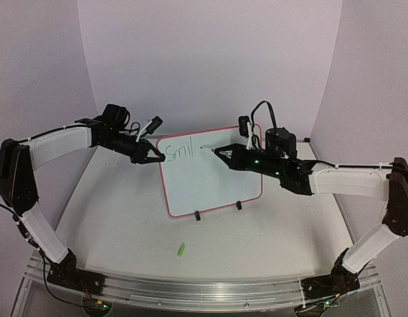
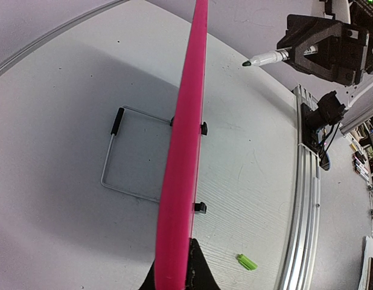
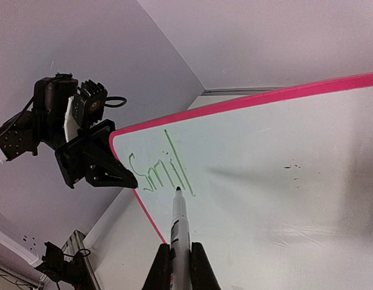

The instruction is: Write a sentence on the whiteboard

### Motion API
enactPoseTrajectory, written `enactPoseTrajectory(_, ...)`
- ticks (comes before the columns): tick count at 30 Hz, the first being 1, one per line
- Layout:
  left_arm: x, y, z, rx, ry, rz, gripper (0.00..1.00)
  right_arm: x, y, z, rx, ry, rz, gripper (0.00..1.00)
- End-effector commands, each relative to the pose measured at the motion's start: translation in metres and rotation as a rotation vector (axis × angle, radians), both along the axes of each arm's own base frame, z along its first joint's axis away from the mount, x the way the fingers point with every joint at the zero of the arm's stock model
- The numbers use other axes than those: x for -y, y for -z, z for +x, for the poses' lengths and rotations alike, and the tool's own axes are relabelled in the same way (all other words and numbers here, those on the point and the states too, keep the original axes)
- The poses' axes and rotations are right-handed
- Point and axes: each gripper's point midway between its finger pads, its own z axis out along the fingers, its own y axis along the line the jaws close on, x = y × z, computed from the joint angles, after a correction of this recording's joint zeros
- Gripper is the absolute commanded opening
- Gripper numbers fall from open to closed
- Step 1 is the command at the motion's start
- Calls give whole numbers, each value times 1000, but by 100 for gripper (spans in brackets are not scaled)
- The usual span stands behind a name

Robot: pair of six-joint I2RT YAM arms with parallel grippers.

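Whiteboard [image 1: 210, 178] propped on the surface [image 1: 125, 218], its green sentence [image 1: 179, 151] just "Smil", the rest unwritten; left gripper [image 1: 151, 157] clamps its left rim, right gripper [image 1: 220, 153] grasps a marker [image 1: 209, 150] beside the last letter.

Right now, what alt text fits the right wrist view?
The right end effector holds a marker with its tip by the last of the green letters "Smil" on the pink-rimmed whiteboard. The left end effector grips the board's left edge.
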Motion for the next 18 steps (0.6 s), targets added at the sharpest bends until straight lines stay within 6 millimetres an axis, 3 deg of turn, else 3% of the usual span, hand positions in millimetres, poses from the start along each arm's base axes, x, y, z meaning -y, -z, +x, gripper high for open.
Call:
enactPoseTrajectory(1,-14,-3,13,117,-54,77,0,-3,0,3,15,-18,4,0)
enactPoseTrajectory(18,-13,-1,14,113,-54,81,0,-24,1,19,20,-36,7,0)
